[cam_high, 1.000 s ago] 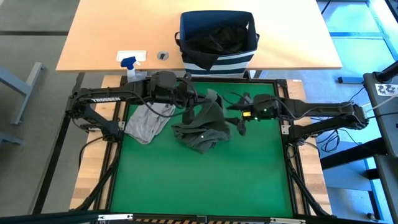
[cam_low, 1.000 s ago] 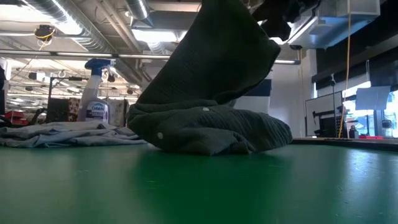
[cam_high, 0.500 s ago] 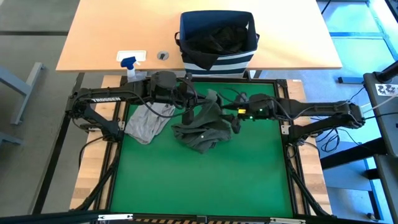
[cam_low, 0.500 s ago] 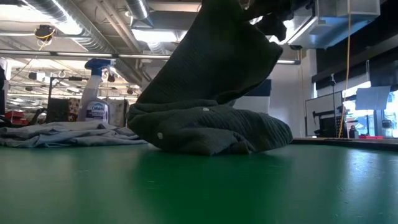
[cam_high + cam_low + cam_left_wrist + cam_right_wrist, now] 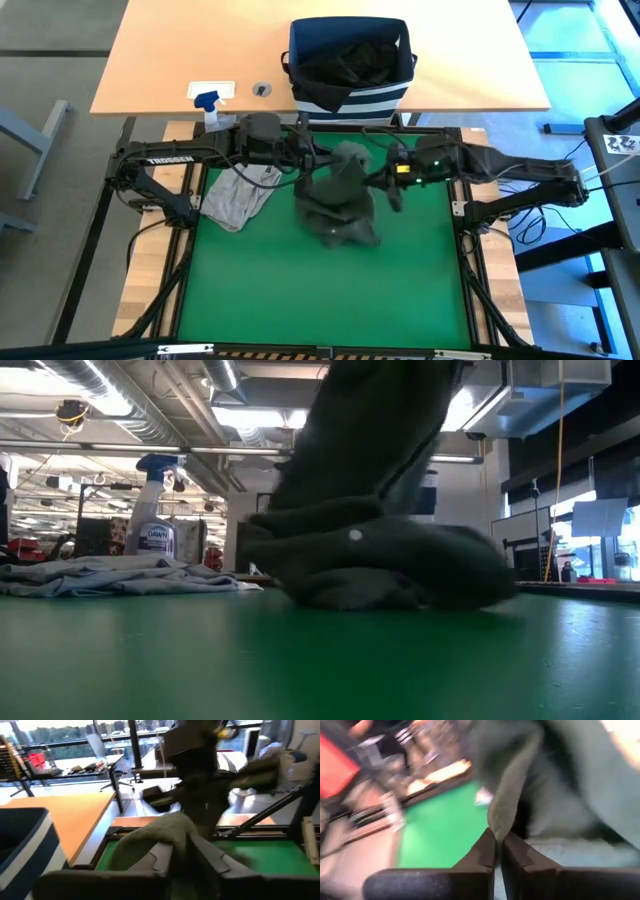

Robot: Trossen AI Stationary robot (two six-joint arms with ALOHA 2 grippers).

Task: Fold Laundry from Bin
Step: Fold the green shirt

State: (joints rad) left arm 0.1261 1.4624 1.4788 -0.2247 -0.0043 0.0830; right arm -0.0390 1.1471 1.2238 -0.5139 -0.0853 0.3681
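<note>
Nearest us, the front half of the green felt mat lies bare. At its middle we see the dark olive green cloth garment heaped, its top drawn up between our two arms. Our right gripper is clamped on a fold of that garment. Our left gripper is at the garment's other upper edge; its fingers are nearly closed, with cloth between them. The light grey cloth garment lies flat by the mat's left edge. Beyond, on the tan wooden table, the rectangular navy fabric bin with white stripes holds the black garment.
</note>
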